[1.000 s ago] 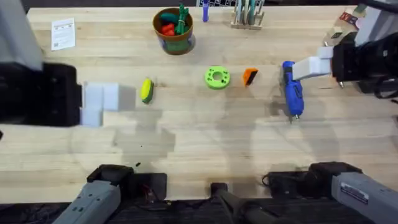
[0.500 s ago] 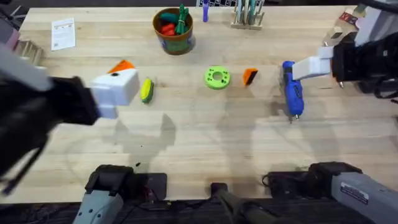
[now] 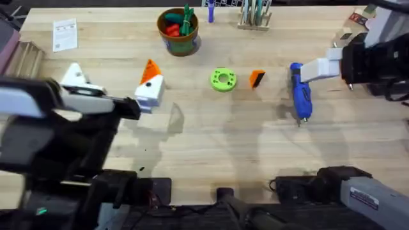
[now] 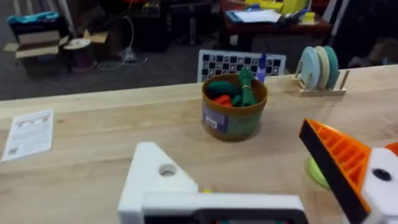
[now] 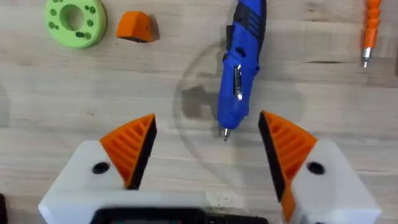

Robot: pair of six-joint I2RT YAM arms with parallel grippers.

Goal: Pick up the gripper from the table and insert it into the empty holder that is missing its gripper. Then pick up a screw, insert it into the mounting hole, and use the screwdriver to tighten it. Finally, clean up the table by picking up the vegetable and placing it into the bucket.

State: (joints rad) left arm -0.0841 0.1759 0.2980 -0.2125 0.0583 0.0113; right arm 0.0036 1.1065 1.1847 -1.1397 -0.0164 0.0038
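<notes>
The loose orange gripper [image 3: 257,78] [image 5: 137,26] lies on the table right of centre. The blue screwdriver [image 3: 299,92] [image 5: 239,62] lies beside it, bit end between the fingers of my open, empty right gripper [image 3: 314,70] [image 5: 208,146]. My left gripper [image 3: 114,82] [image 4: 242,155] hangs open and empty over the left half. One of its fingers is the bare white holder [image 3: 75,76] [image 4: 158,180]; the other carries an orange tip [image 3: 150,69]. The bucket [image 3: 178,30] [image 4: 234,109] stands at the back. The vegetable is hidden under the left gripper. The screw is out of view.
A green disc with holes [image 3: 222,80] [image 5: 74,22] sits left of the loose gripper. Red and green toy vegetables fill the bucket. A slim orange tool [image 5: 371,28] lies beyond the screwdriver. A paper card [image 3: 64,34] and a rack of discs [image 3: 254,16] stand at the back.
My left arm has swung and turned above the table's left half. Its fingers now stand spread, and the orange-tipped one covers the yellow vegetable. The right arm has not moved.
</notes>
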